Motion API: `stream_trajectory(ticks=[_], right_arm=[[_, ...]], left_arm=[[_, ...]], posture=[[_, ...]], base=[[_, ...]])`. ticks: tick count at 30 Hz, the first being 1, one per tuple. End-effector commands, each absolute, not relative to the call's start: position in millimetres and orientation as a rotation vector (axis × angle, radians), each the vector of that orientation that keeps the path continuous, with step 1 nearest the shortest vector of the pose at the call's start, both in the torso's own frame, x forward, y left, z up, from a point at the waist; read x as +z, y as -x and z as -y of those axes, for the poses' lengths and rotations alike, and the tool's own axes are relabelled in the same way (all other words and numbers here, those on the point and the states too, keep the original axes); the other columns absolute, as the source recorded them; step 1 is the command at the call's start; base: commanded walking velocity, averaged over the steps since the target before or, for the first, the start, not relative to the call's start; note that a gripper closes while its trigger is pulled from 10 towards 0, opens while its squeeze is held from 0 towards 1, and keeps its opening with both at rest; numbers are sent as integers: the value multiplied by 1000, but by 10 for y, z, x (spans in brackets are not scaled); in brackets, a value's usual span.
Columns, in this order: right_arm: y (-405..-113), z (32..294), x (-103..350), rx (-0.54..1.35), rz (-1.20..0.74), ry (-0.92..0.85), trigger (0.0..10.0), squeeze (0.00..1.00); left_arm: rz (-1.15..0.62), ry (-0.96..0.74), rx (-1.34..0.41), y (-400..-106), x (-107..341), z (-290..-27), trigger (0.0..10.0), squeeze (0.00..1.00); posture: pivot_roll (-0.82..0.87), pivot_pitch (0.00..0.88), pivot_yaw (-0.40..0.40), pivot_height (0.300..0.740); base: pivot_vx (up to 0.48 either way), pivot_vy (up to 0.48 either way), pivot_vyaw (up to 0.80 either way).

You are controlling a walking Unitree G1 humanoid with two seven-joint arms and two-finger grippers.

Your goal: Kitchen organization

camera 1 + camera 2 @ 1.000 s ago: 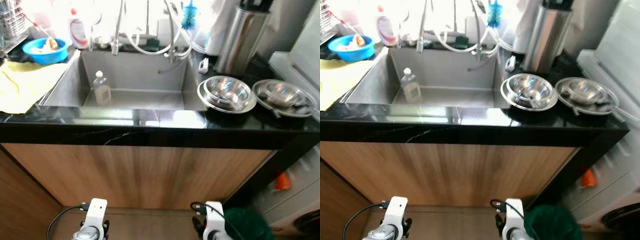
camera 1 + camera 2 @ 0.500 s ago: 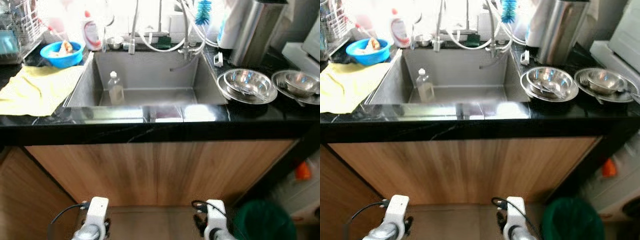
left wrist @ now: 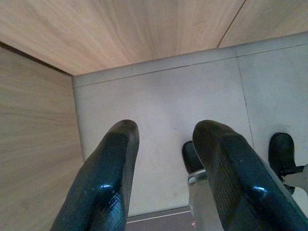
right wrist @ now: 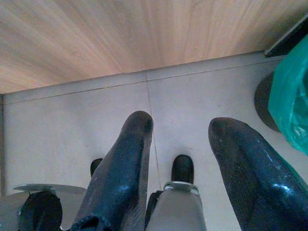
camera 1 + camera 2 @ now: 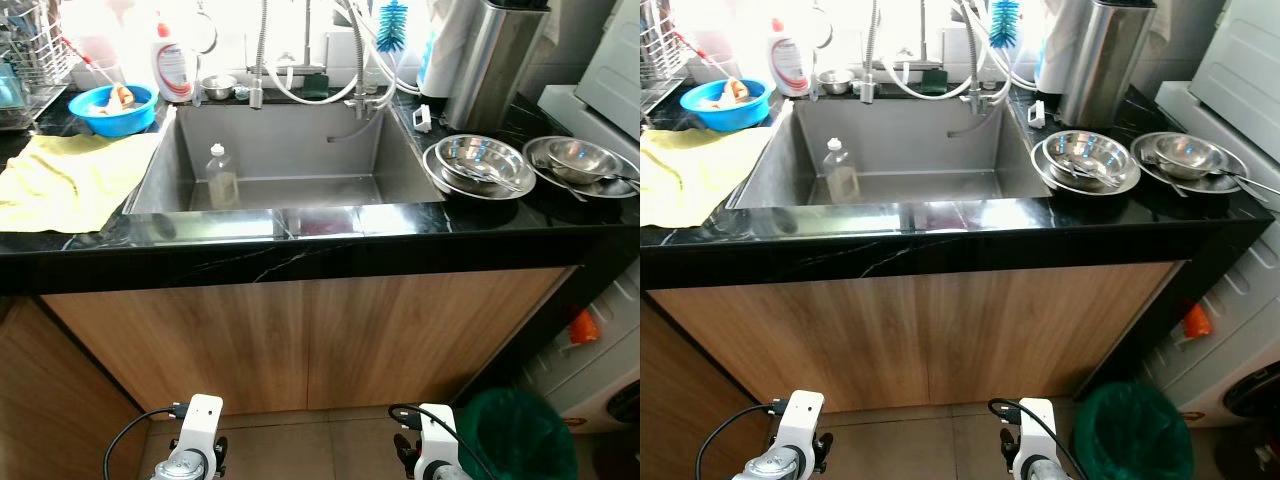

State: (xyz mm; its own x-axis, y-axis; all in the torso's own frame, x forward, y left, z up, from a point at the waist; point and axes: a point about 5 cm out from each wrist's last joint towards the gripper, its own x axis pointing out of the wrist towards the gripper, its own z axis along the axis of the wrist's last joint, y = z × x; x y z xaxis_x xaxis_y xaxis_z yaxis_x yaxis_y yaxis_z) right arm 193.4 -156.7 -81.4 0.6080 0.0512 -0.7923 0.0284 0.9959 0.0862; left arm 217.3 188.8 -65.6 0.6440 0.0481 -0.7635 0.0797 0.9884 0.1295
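Note:
A steel sink (image 5: 300, 150) is set in a black counter (image 5: 330, 255) in front of me. A clear plastic bottle (image 5: 222, 177) stands upright inside the sink on its left side. Two stacks of steel bowls (image 5: 478, 163) (image 5: 583, 163) rest on the counter to the right of the sink. On the left lie a yellow cloth (image 5: 70, 175) and a blue bowl (image 5: 114, 106) holding food. Both arms hang low before the wooden cabinet doors. My left gripper (image 3: 166, 132) and right gripper (image 4: 185, 125) are open over the tiled floor, holding nothing.
A white detergent bottle (image 5: 175, 65), a small steel cup (image 5: 218, 86), a blue brush (image 5: 392, 25) and a tall steel canister (image 5: 495, 60) line the back. A dish rack (image 5: 25, 60) stands at far left. A green bin (image 5: 530, 435) sits on the floor beside a white appliance (image 5: 610, 70).
The whole picture has shifted: the view has slid a little sideways. Nothing on the counter has moved, and both arms still hang low.

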Motion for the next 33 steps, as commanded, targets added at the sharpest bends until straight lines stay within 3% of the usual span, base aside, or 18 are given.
stream_trajectory(ticks=[1, 6, 26, 33], right_arm=[[-1943, 1572, -808, 9, -908, -85, 10000, 0], [-1947, 1573, -803, -10, -893, -78, 10000, 0], [-1938, 1588, -808, 6, -903, -30, 10000, 0], [-1931, 1585, -812, -5, -904, -52, 10000, 0]], left_arm=[[-882, -154, -11, -2151, -669, -1897, 10000, 0], [-887, -161, -17, -2146, -674, -1891, 10000, 0], [-890, -161, -28, -2134, -686, -1855, 10000, 0], [-888, -173, -25, -2141, -679, -1874, 10000, 0]], posture=[[-69, 0, -13, 740], [-76, 0, -10, 740], [-74, 0, -13, 740], [-80, 0, -11, 740]], base=[[0, 0, 0], [0, 0, 614], [228, 0, 0], [170, 0, 412]])
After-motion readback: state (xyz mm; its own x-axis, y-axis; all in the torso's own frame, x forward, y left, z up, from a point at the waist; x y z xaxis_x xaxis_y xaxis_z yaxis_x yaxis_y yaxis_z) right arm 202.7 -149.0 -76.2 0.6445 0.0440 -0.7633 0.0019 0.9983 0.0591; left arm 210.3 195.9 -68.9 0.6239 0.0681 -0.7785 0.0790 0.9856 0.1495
